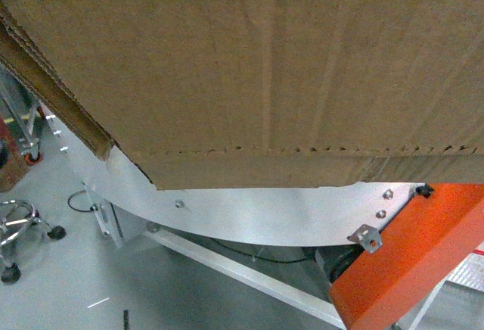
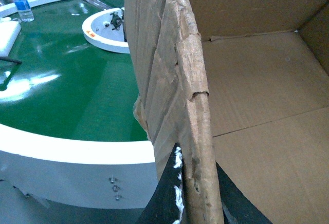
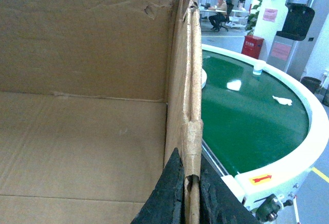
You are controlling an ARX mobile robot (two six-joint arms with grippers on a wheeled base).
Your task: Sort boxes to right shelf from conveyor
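**Inspector:** From the head camera, what is recorded?

**Assistant:** Just over half the view is taken up by the cardboard box point(image 1: 249, 65), a brown corrugated wall with a dotted perforation line along its lower side and a ragged torn edge at the left. Below it run the conveyor's silver side panel point(image 1: 249, 213) and orange housing point(image 1: 412, 262). A wheeled stool point(image 1: 21, 231) stands on the grey floor at lower left. Neither gripper shows in this view.

**Inspector:** Left wrist camera?

**Assistant:** The left gripper point(image 2: 198, 193) is clamped on the box's torn side wall point(image 2: 177, 85): one black finger point(image 2: 164, 196) lies against the outer face, the other against the inner face, with the cardboard between them. The open inside of the box lies to the right. To the left is the conveyor point(image 2: 67, 100), green belt with a white rim. The box wall stands just beside that rim; whether the box's bottom rests on the belt cannot be told. A clear water bottle point(image 2: 20, 4) stands on the belt just inside the far rim.

**Inspector:** Right wrist camera?

**Assistant:** The right gripper point(image 3: 191, 196) is likewise clamped on the opposite torn wall point(image 3: 186, 80), black fingers point(image 3: 167, 196) pressed to both faces. The box interior lies to the left, the green belt to the right. A white cup point(image 3: 258, 67) and a scrap of white paper point(image 3: 281, 100) sit on the belt. A red arrow sticker point(image 3: 262, 178) marks the rim.
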